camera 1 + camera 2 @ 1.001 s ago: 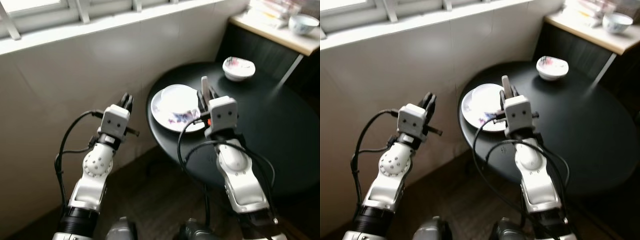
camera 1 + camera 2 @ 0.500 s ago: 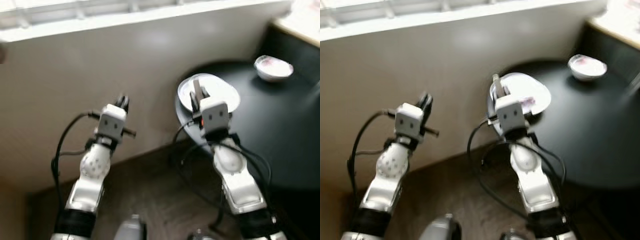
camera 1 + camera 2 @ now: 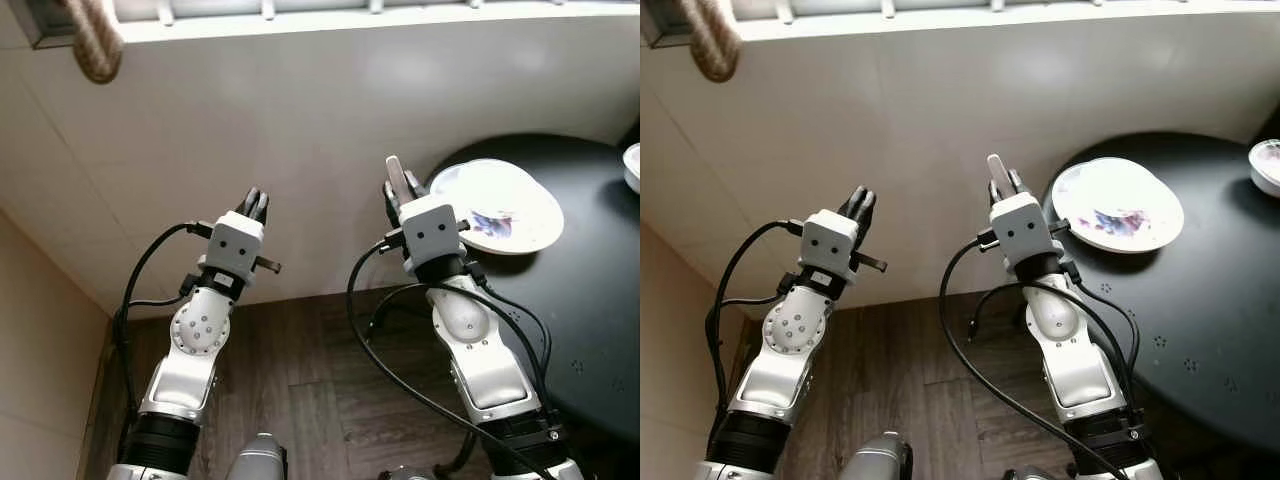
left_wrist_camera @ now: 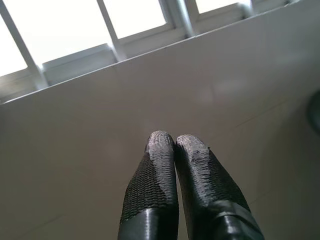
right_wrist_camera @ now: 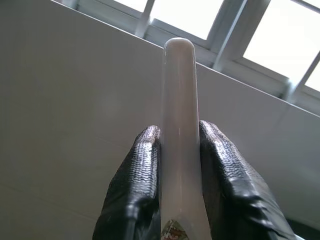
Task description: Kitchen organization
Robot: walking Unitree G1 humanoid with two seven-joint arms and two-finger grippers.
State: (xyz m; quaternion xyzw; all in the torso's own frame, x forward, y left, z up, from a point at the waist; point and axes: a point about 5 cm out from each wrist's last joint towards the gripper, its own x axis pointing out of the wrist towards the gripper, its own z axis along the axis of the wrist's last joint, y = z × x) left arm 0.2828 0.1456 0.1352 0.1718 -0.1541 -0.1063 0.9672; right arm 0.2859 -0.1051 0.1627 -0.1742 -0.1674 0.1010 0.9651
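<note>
My right gripper (image 3: 398,186) is held up in front of the tiled wall, shut on the handle of a white ceramic spoon (image 5: 179,125) that sticks out past the fingertips (image 5: 145,137). To its right, a white plate (image 3: 497,205) with a blue and red pattern lies near the left edge of the round black table (image 3: 600,300). A small white bowl (image 3: 1265,165) sits further right on the table, cut off by the frame edge. My left gripper (image 3: 254,200) is raised toward the wall with its fingers (image 4: 160,150) pressed together and holding nothing.
A pale tiled wall (image 3: 300,110) under a window sill (image 3: 380,18) faces me. A brown rope-like thing (image 3: 95,45) hangs at the top left. Dark wood floor (image 3: 310,390) lies below, between my arms. A beige wall (image 3: 40,380) stands on the left.
The whole view has swung left: table, plate and bowl have slid to the right edge and the counter has gone. Both arms keep their pose, spoon still held.
</note>
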